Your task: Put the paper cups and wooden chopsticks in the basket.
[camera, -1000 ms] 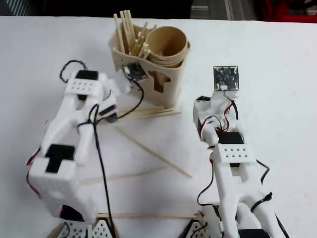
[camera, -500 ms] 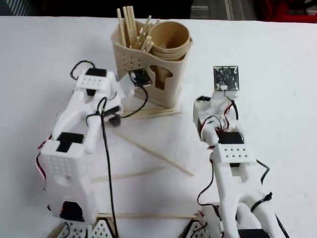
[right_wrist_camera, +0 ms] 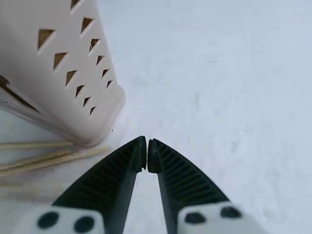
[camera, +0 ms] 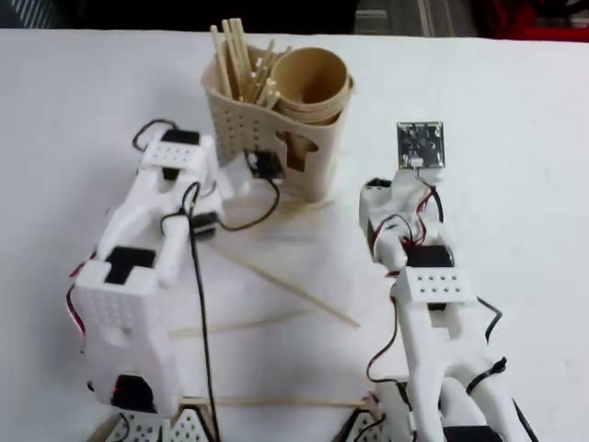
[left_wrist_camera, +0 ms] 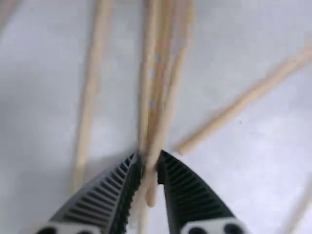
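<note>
Beside the basket, left tool pinches perhaps two chopsticks; right tool pressed together.

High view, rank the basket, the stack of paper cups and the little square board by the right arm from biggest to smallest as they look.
1. basket
2. paper cups, filling only one side of the basket
3. square board, clearly the smallest

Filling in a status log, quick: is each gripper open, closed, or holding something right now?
Left gripper: fingers closed on a wooden chopstick.
Right gripper: closed, holding nothing.
</note>
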{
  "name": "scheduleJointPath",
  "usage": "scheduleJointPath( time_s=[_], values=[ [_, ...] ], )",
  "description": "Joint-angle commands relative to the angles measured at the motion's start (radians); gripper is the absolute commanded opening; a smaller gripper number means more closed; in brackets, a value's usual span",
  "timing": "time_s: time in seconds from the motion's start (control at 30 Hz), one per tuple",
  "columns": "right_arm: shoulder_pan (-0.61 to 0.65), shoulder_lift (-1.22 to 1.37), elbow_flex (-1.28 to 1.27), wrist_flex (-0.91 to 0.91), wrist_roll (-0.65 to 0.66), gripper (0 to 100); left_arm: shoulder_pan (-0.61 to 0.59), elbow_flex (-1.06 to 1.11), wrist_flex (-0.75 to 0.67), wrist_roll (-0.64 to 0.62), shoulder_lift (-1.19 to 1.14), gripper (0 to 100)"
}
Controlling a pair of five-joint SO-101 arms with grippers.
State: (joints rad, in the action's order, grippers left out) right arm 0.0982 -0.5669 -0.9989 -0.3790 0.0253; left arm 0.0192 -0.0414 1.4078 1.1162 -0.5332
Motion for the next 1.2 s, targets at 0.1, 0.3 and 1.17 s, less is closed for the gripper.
scheduleJointPath(
  time_s=[0.1, 0.3, 1.17],
  values=[
    [-0.007, -0.025, 0.006, 0.018, -0.005, 2.1, 0.008, 0.044, 0.098, 0.040, 0.018, 2],
    [-0.007, -0.025, 0.006, 0.018, -0.005, 2.1, 0.008, 0.044, 0.169, 0.040, 0.018, 2],
    [-0.027, -0.028, 0.011, 0.019, -0.005, 2.1, -0.042, 0.494, 0.157, 0.031, 0.834, 2]
  ],
)
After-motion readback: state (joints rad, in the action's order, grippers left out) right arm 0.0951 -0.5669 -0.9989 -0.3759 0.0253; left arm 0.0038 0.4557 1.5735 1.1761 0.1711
